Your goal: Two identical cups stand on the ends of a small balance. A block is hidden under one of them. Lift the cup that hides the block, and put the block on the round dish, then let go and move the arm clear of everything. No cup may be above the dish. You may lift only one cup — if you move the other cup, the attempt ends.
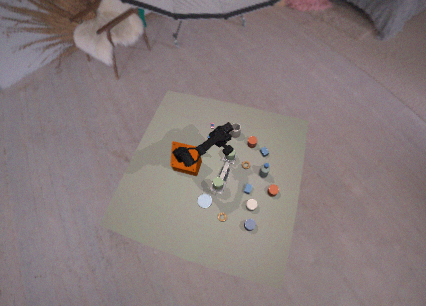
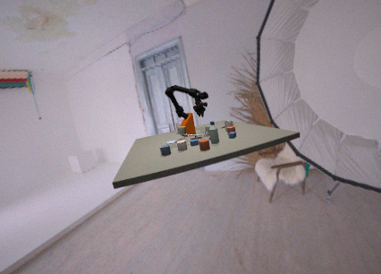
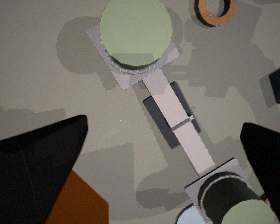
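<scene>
The block's out of sight, presumably under one of two cups on the balance (image 1: 224,172) (image 2: 195,135) (image 3: 166,102) below the claw (image 1: 228,150) (image 2: 200,113) (image 3: 163,126), which is wide open and empty. Can't tell which cup. Guessing it's small, light and stiff, so pinch opposite sides, midway up. No clue on its colour. The pale blue round dish (image 1: 204,201) (image 2: 172,142) (image 3: 190,216) sits beyond the balance's far end from the claw.

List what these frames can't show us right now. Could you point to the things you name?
- Block: in no view; the green cups (image 1: 218,182) (image 2: 182,130) (image 3: 136,30) and (image 1: 231,155) are opaque.
- Balance (image 1: 225,172) (image 3: 178,117) tilt: too small in exterior, seen from above in wrist.
- Round dish (image 1: 204,201) (image 3: 189,216): cut by wrist view's bottom edge.
- Gripper (image 1: 228,150) (image 2: 200,113) (image 3: 163,126) fingertips: tiny in top, exterior.
</scene>
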{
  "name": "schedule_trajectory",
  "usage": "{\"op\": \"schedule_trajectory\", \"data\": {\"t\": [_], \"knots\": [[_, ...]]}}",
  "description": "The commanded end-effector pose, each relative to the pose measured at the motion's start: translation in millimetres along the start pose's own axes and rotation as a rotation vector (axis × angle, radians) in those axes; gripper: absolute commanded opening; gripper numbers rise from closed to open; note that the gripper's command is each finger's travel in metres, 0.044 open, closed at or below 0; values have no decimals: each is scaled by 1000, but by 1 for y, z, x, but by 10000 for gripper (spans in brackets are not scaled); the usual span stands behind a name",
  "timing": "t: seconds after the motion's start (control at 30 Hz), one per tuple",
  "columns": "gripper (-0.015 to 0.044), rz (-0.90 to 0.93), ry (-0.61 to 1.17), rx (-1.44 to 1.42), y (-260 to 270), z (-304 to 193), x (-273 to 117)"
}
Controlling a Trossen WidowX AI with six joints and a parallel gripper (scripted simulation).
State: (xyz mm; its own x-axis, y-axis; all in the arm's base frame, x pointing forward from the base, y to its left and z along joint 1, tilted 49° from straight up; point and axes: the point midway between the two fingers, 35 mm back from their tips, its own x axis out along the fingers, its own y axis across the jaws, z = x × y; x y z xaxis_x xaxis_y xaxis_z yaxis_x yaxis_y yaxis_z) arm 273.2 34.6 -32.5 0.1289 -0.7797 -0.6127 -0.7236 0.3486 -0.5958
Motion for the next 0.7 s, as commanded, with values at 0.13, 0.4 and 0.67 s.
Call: {"op": "schedule_trajectory", "data": {"t": [0.13, 0.4, 0.67], "knots": [[440, 96, 37, -231, 2, 24, 27], [440, 205, 43, -468, 4, 47, 60], [440, 240, 39, -539, 6, 53, 71]]}}
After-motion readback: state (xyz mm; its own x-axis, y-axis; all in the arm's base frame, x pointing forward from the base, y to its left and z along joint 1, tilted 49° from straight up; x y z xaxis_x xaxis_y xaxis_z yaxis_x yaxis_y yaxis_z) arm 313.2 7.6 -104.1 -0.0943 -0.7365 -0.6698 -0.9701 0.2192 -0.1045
